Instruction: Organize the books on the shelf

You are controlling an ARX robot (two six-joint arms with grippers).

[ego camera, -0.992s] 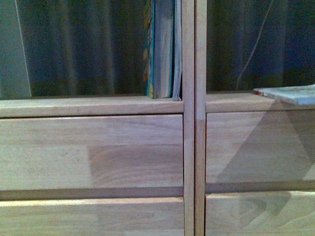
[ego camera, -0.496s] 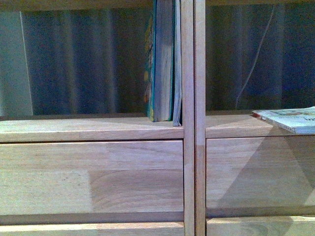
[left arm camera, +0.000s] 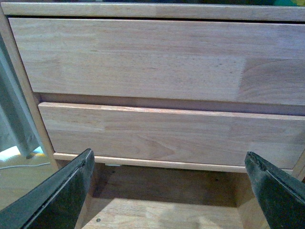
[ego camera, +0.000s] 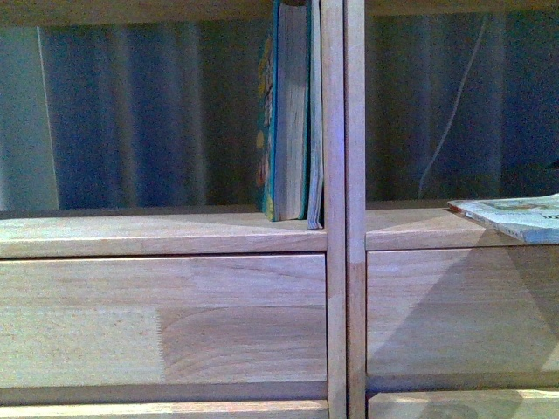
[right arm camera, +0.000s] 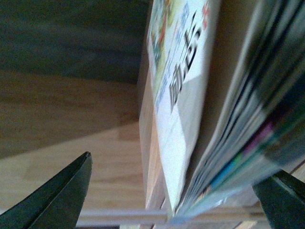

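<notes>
In the front view a thick teal-covered book [ego camera: 286, 113] with cream page edges stands upright on the left shelf board [ego camera: 157, 234]. A thin greyish booklet [ego camera: 314, 122] leans between it and the upright post [ego camera: 334, 175]. A thin white-covered book [ego camera: 522, 215] lies flat on the right shelf board and sticks out over its front edge. My right gripper [right arm camera: 171, 200] is open, with this white-covered book [right arm camera: 178, 95] and a stack of thin booklets [right arm camera: 248, 129] between its fingers. My left gripper [left arm camera: 169, 191] is open and empty, low in front of the drawers. Neither gripper shows in the front view.
Two plain wooden drawer fronts [left arm camera: 143, 62] fill the left wrist view, with wooden floor [left arm camera: 162, 210] below them. Twin posts [ego camera: 356, 218] divide the two shelf units. A dark pleated curtain [ego camera: 157, 113] and a thin cable [ego camera: 450, 105] hang behind.
The shelf boards and books sit lower in the front view than one second ago, so the camera looks higher. The books themselves have not moved on the shelf.
</notes>
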